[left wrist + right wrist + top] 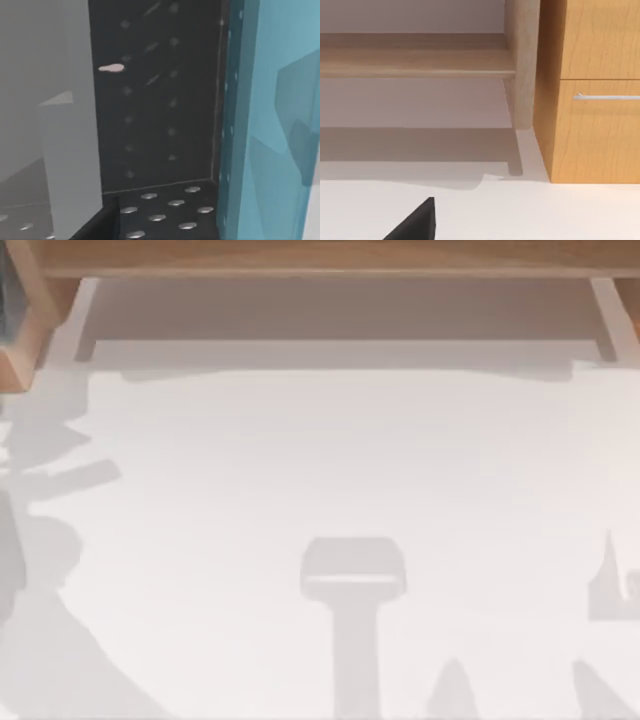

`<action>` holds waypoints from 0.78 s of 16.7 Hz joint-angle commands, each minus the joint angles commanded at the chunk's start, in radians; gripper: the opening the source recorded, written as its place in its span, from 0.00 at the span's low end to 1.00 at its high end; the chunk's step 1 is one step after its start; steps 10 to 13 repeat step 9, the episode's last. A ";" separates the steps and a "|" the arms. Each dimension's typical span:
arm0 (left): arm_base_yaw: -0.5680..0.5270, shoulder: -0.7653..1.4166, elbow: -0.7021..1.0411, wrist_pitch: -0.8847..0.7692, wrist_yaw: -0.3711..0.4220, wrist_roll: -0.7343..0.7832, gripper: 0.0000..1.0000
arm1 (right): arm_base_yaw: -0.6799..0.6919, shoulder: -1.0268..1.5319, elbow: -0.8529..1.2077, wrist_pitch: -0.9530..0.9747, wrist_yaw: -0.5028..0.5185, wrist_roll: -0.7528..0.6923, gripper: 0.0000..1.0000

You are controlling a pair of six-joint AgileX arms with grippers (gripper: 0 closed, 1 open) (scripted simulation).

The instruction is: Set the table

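The floor (320, 460) is a wide plain white surface with only soft grey shadows lying on it, one T-shaped near the front middle. The floor also appears in the right wrist view as a white strip (545, 210) in front of the shelf. A dark corner of my right gripper (415, 222) pokes in low over that strip, with nothing seen in it. A black edge of my left gripper (100, 225) sits close to a dark perforated panel (155, 110).
A light-brown wooden shelf frame (320, 255) runs along the floor's far side; its post (522, 65) stands by a wooden cabinet (595, 140) with a metal drawer handle (607, 97). A translucent blue panel (270, 125) and a grey block (45, 125) flank the perforated panel.
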 joint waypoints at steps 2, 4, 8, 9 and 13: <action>0.014 -0.034 -0.038 0.010 0.012 0.002 1.00 | 0.000 0.000 0.000 0.000 0.000 0.000 1.00; 0.031 -0.070 -0.080 0.021 0.026 0.006 1.00 | 0.000 0.000 0.000 0.000 0.000 0.000 1.00; 0.063 -0.115 -0.171 0.040 0.056 0.022 1.00 | 0.000 0.000 0.000 0.000 0.000 0.000 1.00; 0.066 -0.116 -0.178 0.041 0.058 0.024 1.00 | 0.000 0.000 0.000 0.000 0.000 0.000 1.00; 0.066 -0.116 -0.178 0.041 0.058 0.024 1.00 | 0.000 0.000 0.000 0.000 0.000 0.000 1.00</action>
